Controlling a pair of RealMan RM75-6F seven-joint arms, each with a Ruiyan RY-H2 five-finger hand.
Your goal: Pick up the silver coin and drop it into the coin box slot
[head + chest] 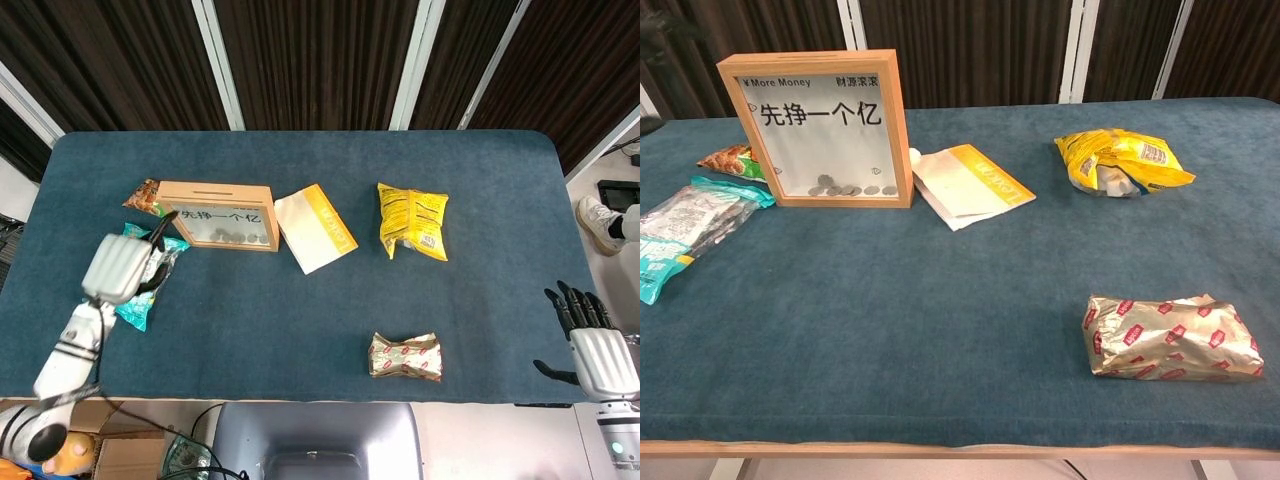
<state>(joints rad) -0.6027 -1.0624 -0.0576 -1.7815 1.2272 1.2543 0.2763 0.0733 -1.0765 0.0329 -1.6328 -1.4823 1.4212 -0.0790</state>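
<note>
my left hand (pixel 122 268) hangs empty with fingers loosely apart over the teal snack bag (pixel 128 272), my right hand (pixel 592 340) idle and spread, and with the silver coins (pixel 848 189) lying inside the coin box (pixel 827 127), my worry is clipping the upright frame.

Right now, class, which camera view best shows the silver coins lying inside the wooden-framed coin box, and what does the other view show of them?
The chest view: it faces the clear front of the wooden-framed coin box, so the silver coins show as a row along the bottom. The head view looks down from above and shows them only as small grey dots.
</note>
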